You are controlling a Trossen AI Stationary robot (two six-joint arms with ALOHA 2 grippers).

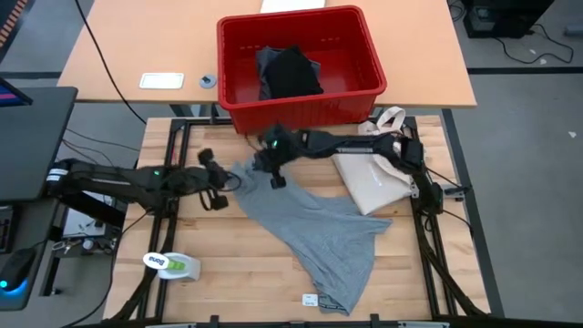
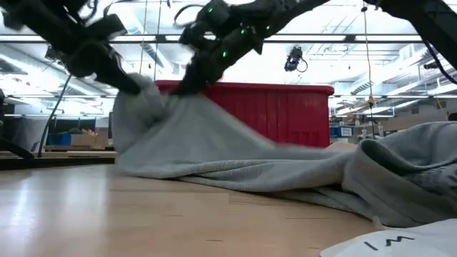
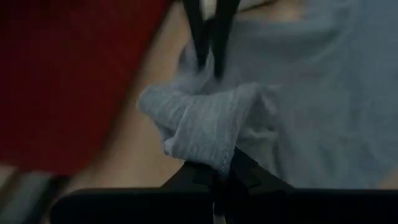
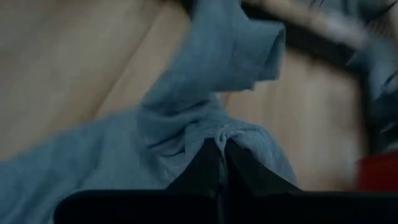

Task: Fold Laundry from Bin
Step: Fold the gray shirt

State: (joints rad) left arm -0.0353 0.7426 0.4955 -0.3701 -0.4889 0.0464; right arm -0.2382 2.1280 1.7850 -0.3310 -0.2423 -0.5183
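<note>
The light grey T-shirt (image 1: 314, 228) lies slantwise across the wooden table, its far left end lifted by both grippers. My left gripper (image 1: 228, 187) is shut on that end from the left. My right gripper (image 1: 275, 175) is shut on it a little to the right, just in front of the red bin (image 1: 301, 96). A black garment (image 1: 290, 73) lies in the bin, with some grey-blue cloth beside it. In the low view the shirt (image 2: 235, 153) hangs from both grippers and slopes down to the table. My left gripper pinches a bunched fold of the shirt's far left end (image 3: 208, 134) between its two fingers, slanting down from the table's left. That end is lifted off the table, and the cloth sags slack toward my right gripper. My right gripper pinches a gathered fold of the shirt (image 4: 221, 134) between its two fingers, slanting down from the right. How many layers it has, I cannot tell. The cloth there is lifted, and the rest trails down onto the table.
A cream tote bag (image 1: 373, 178) lies on the table's right side, under the right arm. A white and green object (image 1: 171, 265) lies near the front left corner. A small white tag (image 1: 311, 299) lies by the shirt's near end.
</note>
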